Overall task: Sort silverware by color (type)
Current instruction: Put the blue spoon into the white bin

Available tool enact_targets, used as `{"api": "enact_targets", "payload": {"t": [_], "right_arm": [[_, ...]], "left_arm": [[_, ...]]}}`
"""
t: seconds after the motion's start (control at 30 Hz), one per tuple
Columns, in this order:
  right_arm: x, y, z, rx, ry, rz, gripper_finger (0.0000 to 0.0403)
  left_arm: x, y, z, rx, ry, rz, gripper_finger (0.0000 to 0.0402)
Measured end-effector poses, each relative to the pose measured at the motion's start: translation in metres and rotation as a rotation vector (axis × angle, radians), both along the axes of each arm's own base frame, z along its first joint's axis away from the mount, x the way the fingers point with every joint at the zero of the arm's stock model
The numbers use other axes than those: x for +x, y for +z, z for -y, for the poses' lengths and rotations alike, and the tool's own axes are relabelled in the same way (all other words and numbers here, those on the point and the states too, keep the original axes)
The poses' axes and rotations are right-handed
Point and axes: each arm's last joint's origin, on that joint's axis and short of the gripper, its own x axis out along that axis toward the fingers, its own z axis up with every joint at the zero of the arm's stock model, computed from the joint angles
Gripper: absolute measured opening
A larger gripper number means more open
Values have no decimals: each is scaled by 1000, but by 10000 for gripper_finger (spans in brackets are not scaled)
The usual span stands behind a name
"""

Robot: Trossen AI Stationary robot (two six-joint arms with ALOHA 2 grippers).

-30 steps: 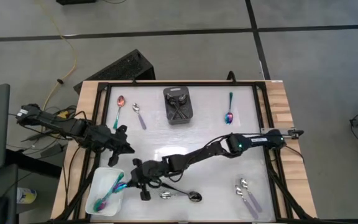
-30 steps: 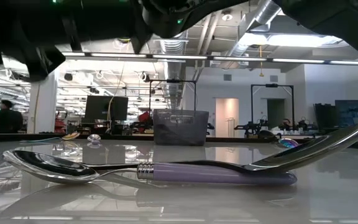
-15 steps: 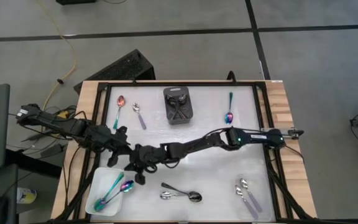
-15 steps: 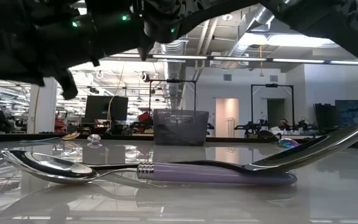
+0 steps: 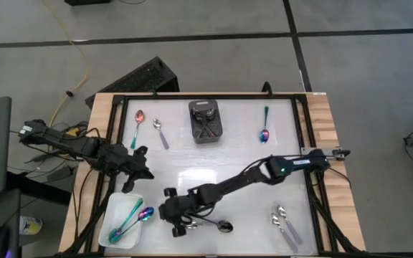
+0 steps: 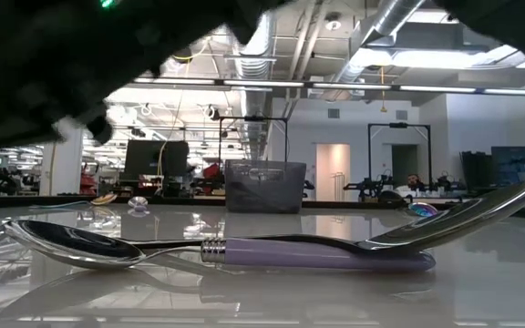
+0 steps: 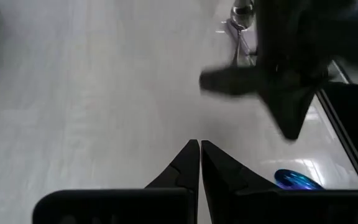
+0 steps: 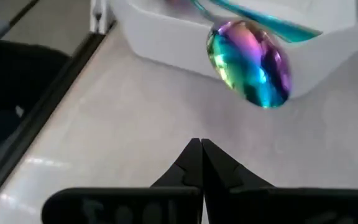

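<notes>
- Spoons are what this job is about, and the right gripper (image 5: 178,228) is low over the table near the front edge, with its two fingers pressed together and nothing between them.
- Just beside it lie a silver spoon (image 5: 192,225) and a black spoon (image 5: 223,227), close together on the table.
- On its other side is the white tray (image 5: 110,215), with two rainbow spoons (image 5: 131,216) in it. One shiny rainbow bowl (image 8: 250,55) hangs out over the tray's rim.
- The left gripper (image 5: 136,172) waits above the tray, also closed and empty.
- Farther off, a pair of silver spoons (image 5: 284,223) with pale purple handles sits near the front right corner.
- At the back there is a rainbow spoon (image 5: 264,133) on the right, and a pink spoon (image 5: 138,119) and a silver one (image 5: 159,130) on the left.
- The black bin (image 5: 206,120) at the back middle has dark spoons in it.
- I think the spoons are light, hard and do not bend. They look smooth and slippery, and they lie flat, so they may slide away when pinched.
- The best place to grab is probably the thin handle near the middle, across its narrow sides, not the round bowl.
</notes>
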Motion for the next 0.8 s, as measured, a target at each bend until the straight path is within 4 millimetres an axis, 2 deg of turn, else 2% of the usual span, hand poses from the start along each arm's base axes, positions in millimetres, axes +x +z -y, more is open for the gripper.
{"api": "enact_targets", "payload": {"t": [0.07, 0.2, 0.37, 0.63, 0.8], "right_arm": [[7, -11, 0, 16, -13, 51, 19], [14, -14, 6, 17, -59, 114, 19], [19, -31, 16, 8, -78, 109, 19], [21, -29, 18, 13, -77, 126, 20], [27, -6, 19, 107, -57, 292, 20]], "left_arm": [[0, 0, 0, 6, 10, 2, 0], [0, 0, 0, -9, 23, -4, 0], [0, 0, 0, -39, 42, -12, 0], [0, 0, 0, -56, 54, -17, 0], [0, 0, 0, -56, 53, -15, 0]]}}
